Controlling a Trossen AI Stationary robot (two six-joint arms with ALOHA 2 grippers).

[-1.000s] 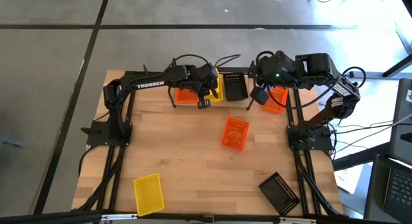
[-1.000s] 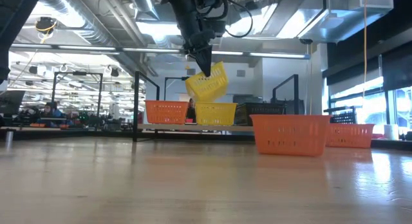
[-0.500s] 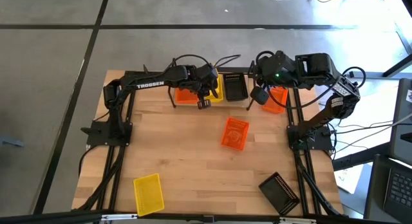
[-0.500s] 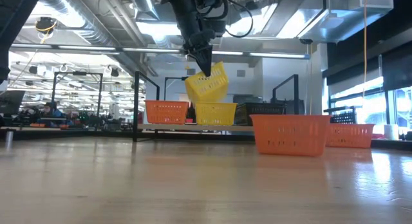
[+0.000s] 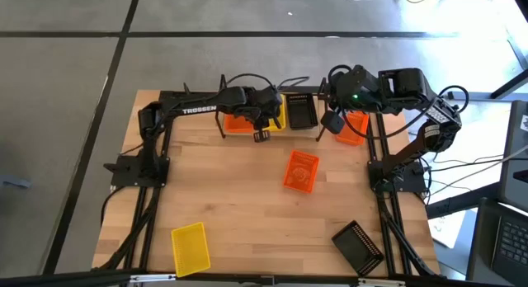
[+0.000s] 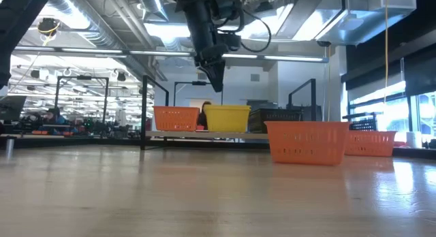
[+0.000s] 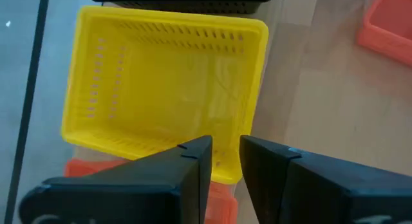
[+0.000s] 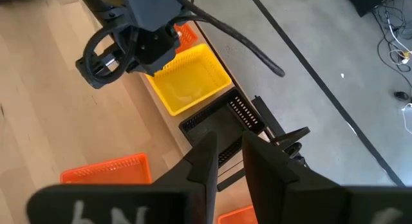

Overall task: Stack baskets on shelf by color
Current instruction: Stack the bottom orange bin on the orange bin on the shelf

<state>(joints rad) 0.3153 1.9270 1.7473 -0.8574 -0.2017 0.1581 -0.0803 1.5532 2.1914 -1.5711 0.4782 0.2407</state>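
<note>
The shelf (image 6: pixel 170 134) stands at the table's far edge and bears an orange basket (image 5: pixel 238 123), a yellow basket (image 5: pixel 279 114) and a black basket (image 5: pixel 301 112), side by side. In the left wrist view the yellow basket (image 7: pixel 167 89) sits level, seemingly nested in another yellow one. My left gripper (image 6: pixel 216 84) hangs open just above the yellow basket's near rim and touches nothing. My right gripper (image 5: pixel 332 122) waits open beside the shelf's right end. Loose on the table lie two orange baskets (image 5: pixel 301 170) (image 5: pixel 353 127), a yellow one (image 5: pixel 190 247) and a black one (image 5: pixel 359 246).
The shelf's black frame uprights (image 6: pixel 144 107) rise at its ends. The orange basket (image 6: pixel 306 141) in the middle of the table stands upright. Bare wood stretches between the shelf and the near baskets. The room behind the table shows people far off.
My left gripper has let go of the yellow basket it held tilted in the air. That basket has dropped onto the yellow one on the shelf and now sits level. The gripper has stayed above it, sinking slightly.
</note>
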